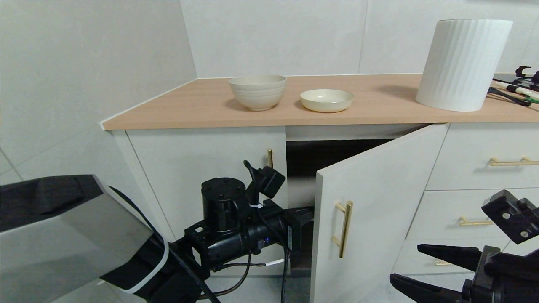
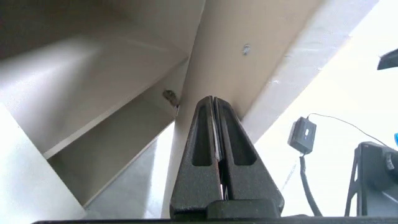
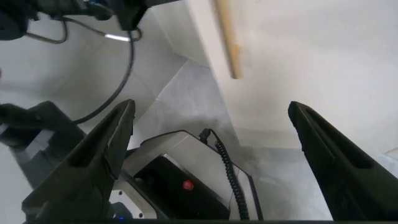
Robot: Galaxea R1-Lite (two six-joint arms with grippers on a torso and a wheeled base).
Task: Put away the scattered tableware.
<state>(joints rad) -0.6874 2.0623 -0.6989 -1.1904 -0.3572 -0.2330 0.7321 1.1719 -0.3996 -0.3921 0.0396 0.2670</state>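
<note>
Hanging well below the bowl [image 1: 257, 91], left claw [image 2: 213, 106] is closed, right claw [image 1: 405, 263] wide.

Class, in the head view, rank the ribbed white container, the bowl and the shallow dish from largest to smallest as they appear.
1. container
2. bowl
3. dish, nearly as wide as the bowl but clearly shallower

In front of me a white cupboard [image 1: 202, 168] sits under a wooden counter [image 1: 177, 105], in a corner of pale tiled walls [image 1: 84, 63]. Its right door [image 1: 379, 202] stands open on a dark inside. Beside it are drawers [image 1: 471, 143] with brass handles [image 1: 511, 161]. The floor [image 3: 186, 93] is grey tile.
</note>
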